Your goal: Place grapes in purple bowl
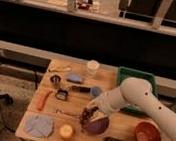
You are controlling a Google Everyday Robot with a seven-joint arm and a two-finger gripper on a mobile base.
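The grapes (86, 116) hang above the left rim of the purple bowl (97, 125), right under the gripper (90, 111). The bowl's middle lies a little to the right of them. The gripper sits well above that rim. Its jaws are closed on the grapes.

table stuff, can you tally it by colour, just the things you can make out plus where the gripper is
Purple: 2, the purple bowl and the grapes
Orange-red: 2, bowl and pepper-like item
Blue: 3, cup, cloth, sponge-like item
Green: 1, bin
Yellow: 1, round fruit
Total in these colours: 9
The gripper is well above the purple bowl's left rim, by the grapes.
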